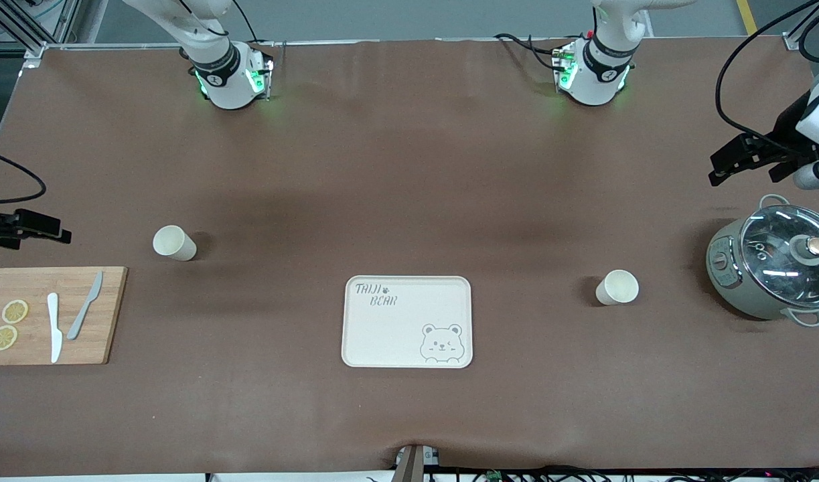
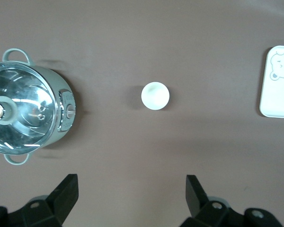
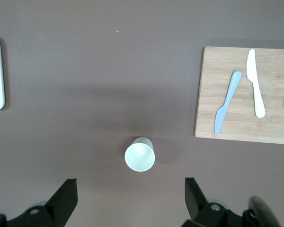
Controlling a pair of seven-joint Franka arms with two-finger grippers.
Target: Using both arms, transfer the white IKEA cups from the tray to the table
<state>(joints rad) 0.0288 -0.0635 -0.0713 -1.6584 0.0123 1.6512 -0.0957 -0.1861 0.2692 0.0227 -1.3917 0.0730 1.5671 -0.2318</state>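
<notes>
Above the cups [image 1: 174,242], both grippers' [image 2: 131,191] jaws seemingly gape empty.

Two glossy white jointed arms [image 1: 215,60] carry black joint bands, green lights near the bases, black cables and matte black two-finger pincers [image 1: 744,157].

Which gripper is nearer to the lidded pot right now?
The left gripper. It hangs open above the table at the left arm's end, beside the pot. The right gripper hangs open at the table's right-arm end, by the cutting board.
</notes>
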